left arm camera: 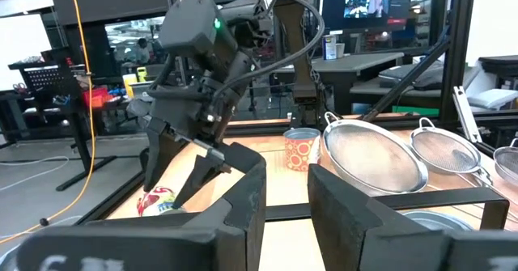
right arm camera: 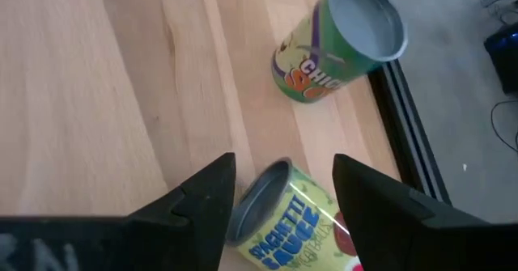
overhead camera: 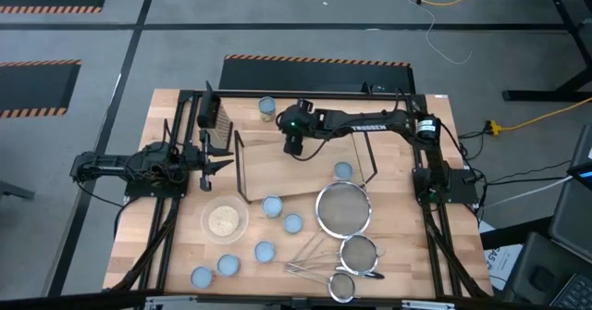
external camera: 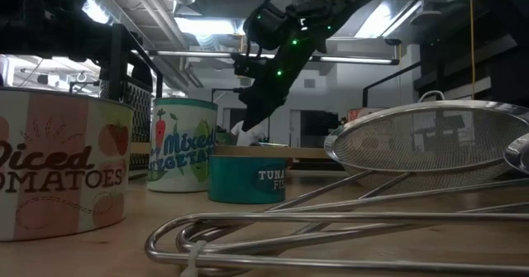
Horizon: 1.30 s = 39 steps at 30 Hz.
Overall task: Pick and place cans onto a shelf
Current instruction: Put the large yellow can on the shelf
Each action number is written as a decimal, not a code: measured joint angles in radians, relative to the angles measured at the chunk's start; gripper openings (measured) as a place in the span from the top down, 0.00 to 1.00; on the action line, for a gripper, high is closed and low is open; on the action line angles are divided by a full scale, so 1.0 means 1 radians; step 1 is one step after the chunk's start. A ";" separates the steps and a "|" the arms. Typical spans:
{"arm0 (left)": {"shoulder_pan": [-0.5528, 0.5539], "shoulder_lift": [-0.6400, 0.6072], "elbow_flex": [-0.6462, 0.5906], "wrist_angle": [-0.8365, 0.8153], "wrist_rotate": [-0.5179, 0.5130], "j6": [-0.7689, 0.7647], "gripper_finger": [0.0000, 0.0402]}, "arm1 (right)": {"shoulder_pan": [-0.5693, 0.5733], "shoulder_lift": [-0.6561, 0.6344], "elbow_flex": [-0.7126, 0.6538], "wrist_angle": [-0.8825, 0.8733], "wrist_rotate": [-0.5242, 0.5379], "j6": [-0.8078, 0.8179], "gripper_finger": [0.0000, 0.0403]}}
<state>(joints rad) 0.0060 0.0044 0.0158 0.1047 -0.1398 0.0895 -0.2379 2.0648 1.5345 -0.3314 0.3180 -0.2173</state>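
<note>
A can labelled spaghetti sauce point(right arm camera: 285, 216) lies on its side on the wood, and also shows in the left wrist view point(left arm camera: 157, 201). My right gripper point(right arm camera: 283, 192) is open above it, pointing down, one finger on either side; it hides the can in the high view point(overhead camera: 295, 146), over the far part of the shelf point(overhead camera: 314, 182). A green can point(right arm camera: 340, 40) stands beyond, near the table's far edge point(overhead camera: 267, 107). One can point(overhead camera: 343, 170) stands by the shelf's right wire frame. Several cans point(overhead camera: 272, 205) stand in front of the shelf. My left gripper point(overhead camera: 218, 163) is open and empty, left of the shelf. My right gripper stands astride the lying spaghetti sauce can, its fingers point(right arm camera: 202, 202) pointing down from above and set across the can's length. I cannot tell whether the fingers touch the can. The can rests with its side on the wood.
A dark box grater point(overhead camera: 215, 116) stands at the far left. A clear bowl of grains point(overhead camera: 225, 220) sits at the near left. Three wire-mesh strainers point(overhead camera: 344, 208) lie at the near right. Tomato, vegetable and tuna cans point(external camera: 182, 145) show in the low view.
</note>
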 joint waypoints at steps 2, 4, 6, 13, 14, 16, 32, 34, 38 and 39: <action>0.000 0.000 0.000 0.000 0.000 0.000 0.79 | -0.001 0.013 0.000 -0.001 0.002 0.000 0.47; 0.000 0.000 0.000 -0.003 0.000 0.000 0.79 | -0.001 0.027 0.000 -0.005 0.002 -0.001 0.47; 0.000 0.000 0.000 -0.003 0.000 0.000 0.79 | -0.001 0.041 -0.001 0.000 0.003 -0.012 0.47; 0.000 0.000 0.000 -0.007 0.000 -0.001 0.79 | -0.001 0.069 -0.001 -0.002 0.154 -0.066 0.47; 0.000 0.000 0.000 -0.008 0.000 -0.001 0.79 | -0.001 0.069 -0.001 -0.002 0.159 -0.067 0.47; 0.000 0.000 0.000 -0.008 0.000 -0.001 0.79 | -0.001 0.069 -0.001 -0.001 0.161 -0.066 0.47; 0.000 0.000 0.000 -0.008 0.000 -0.002 0.79 | -0.036 0.069 -0.001 -0.056 0.161 -0.021 0.50; 0.000 0.000 0.000 -0.008 0.000 -0.002 0.79 | -0.042 0.069 -0.001 -0.056 0.161 -0.020 0.53; 0.000 0.000 0.000 -0.007 0.000 -0.003 0.79 | -0.049 0.069 -0.001 -0.056 0.161 -0.017 0.56; 0.000 0.000 0.000 -0.008 0.000 -0.003 0.79 | -0.052 0.069 -0.001 -0.057 0.161 -0.008 0.56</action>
<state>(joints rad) 0.0060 0.0044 0.0158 0.0971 -0.1398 0.0868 -0.2895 2.1338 1.5333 -0.3885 0.4793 -0.2256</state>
